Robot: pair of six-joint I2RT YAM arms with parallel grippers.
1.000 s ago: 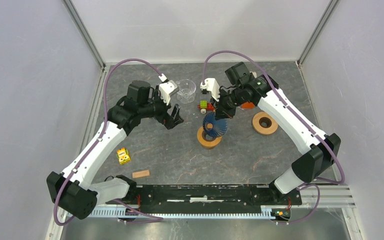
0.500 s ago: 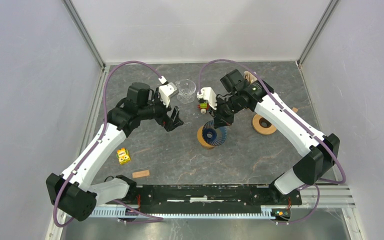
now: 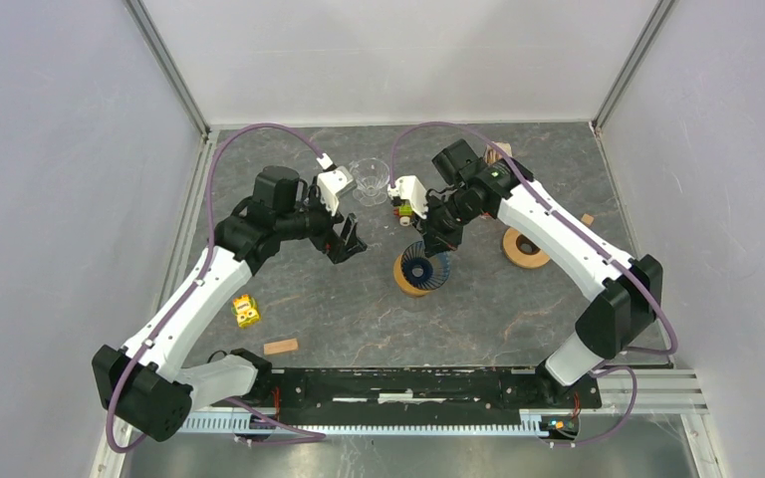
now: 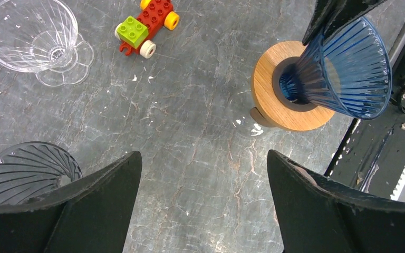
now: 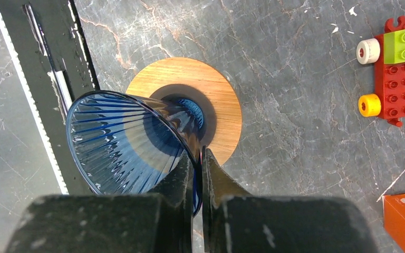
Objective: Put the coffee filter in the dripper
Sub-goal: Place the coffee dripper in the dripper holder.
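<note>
My right gripper (image 3: 436, 239) is shut on the rim of a blue ribbed dripper (image 3: 424, 267). In the right wrist view the fingers (image 5: 196, 153) pinch its rim, one inside and one outside. The dripper (image 5: 126, 142) leans, and its narrow end sits in the hole of a wooden ring (image 5: 219, 95). The left wrist view shows the same dripper (image 4: 343, 74) and ring (image 4: 274, 113). My left gripper (image 3: 347, 239) is open and empty over bare table (image 4: 203, 158). A beige thing (image 3: 499, 151), perhaps the filter, peeks out behind the right arm.
A clear dripper (image 3: 369, 179) stands at the back, with a toy brick car (image 3: 403, 209) beside it. A dark glass dripper (image 4: 26, 168) sits by my left finger. A second wooden ring (image 3: 523, 246) lies to the right. A yellow toy (image 3: 246, 311) and wood block (image 3: 280, 347) lie front left.
My right gripper has come down and slightly left with the blue dripper, from above the wooden ring to its narrow end in the ring's hole. The left arm barely moved.
</note>
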